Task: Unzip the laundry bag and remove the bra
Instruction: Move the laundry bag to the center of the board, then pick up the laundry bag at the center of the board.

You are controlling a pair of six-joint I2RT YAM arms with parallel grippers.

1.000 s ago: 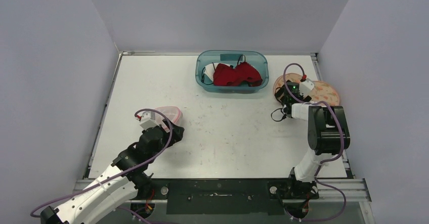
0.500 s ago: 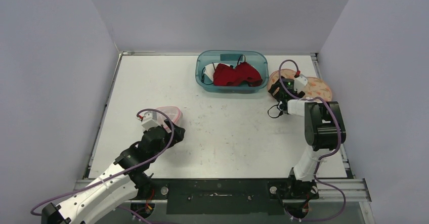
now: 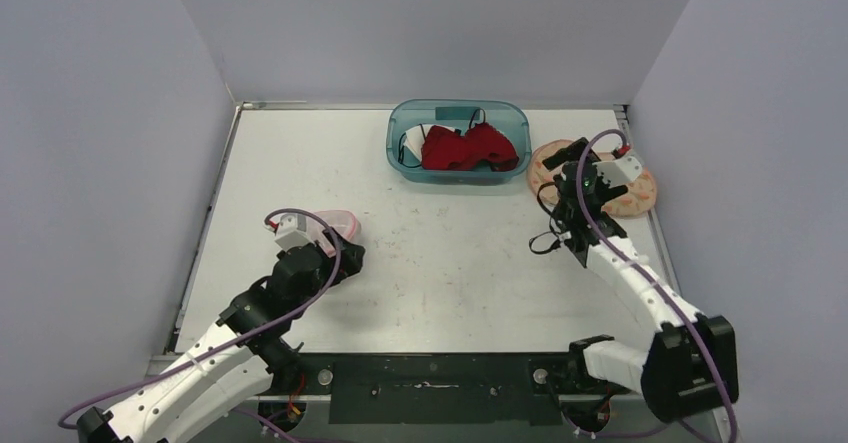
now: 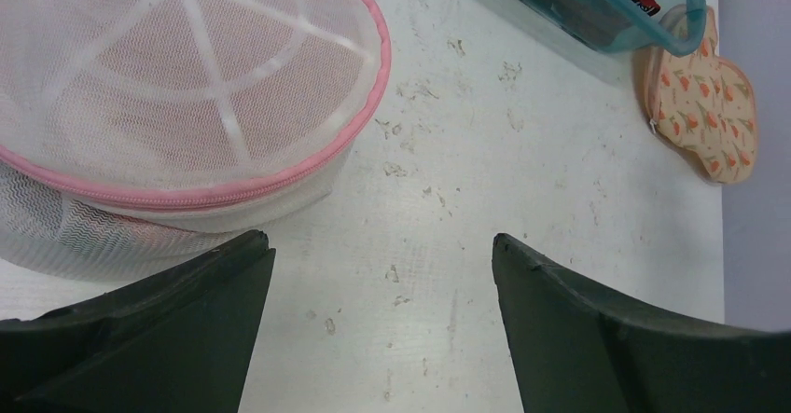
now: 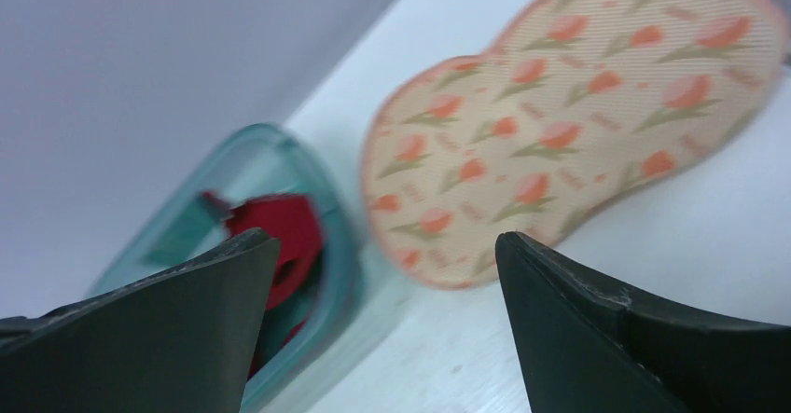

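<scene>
**Position.** The white mesh dome-shaped laundry bag with pink zip trim (image 3: 337, 225) lies in the left half of the overhead view, on the white table (image 3: 450, 263). It fills the upper left of the left wrist view. A pinkish tint shows through the mesh. We judge this to be the bra, but we cannot make out its form.

**Grippers.** The left gripper (image 3: 347, 256) sits just beside the bag, jaws spread wide and holding nothing. The right gripper (image 3: 568, 159), in the upper right of the overhead view, is likewise wide open and empty. It hangs over the flat peach floral-print pouch (image 5: 560, 124), next to the translucent teal plastic bin (image 3: 400, 155) holding red garments (image 3: 465, 148).

**Handling.**
1. We expect the bag to be light and soft. Its white ribs give the dome some spring, so it will likely slide or collapse if we pull without bracing it.
2. The pink zip tape (image 4: 233, 189) runs round the dome's rim. The puller does not show in any view, and we must locate it first.
3. We advise pinching the puller with one gripper and pinning the mesh wall just beside the tape with the other.
4. The bra should be limp. We would take it by a strap or cup edge.
</scene>
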